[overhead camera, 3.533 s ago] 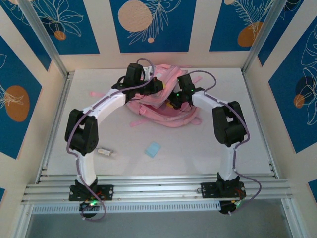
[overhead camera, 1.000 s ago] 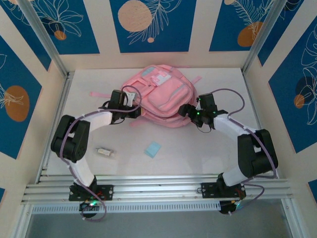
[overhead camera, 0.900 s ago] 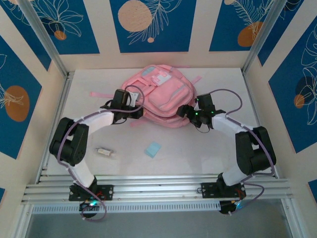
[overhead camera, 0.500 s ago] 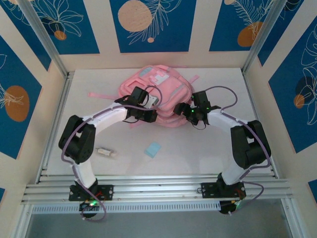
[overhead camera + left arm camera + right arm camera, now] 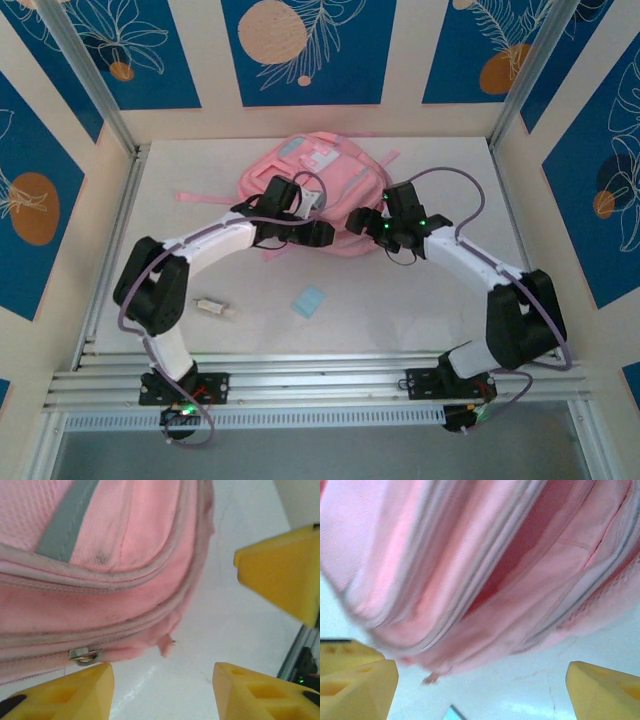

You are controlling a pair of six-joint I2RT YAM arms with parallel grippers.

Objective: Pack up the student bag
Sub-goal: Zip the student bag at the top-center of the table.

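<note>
At far centre of table (image 5: 400, 300), student bag (image 5: 345, 180) lying flat: pink fabric, grey-blue trim, zip seams bunching along near edge (darker pink gap showing between them). Left gripper (image 5: 320, 233) hovering at that edge, jaws parted, gripping nothing. Right gripper (image 5: 362, 222) hovering just beside, jaws gaping wide, likewise holding nothing.

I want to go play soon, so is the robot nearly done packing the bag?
Not yet. Done: the student bag looks unzipped, with darker pink showing inside. In hand: nothing; the left gripper and right gripper hang open at its near edge. Left: a flat blue thing and a small white thing lie outside on the table.
</note>
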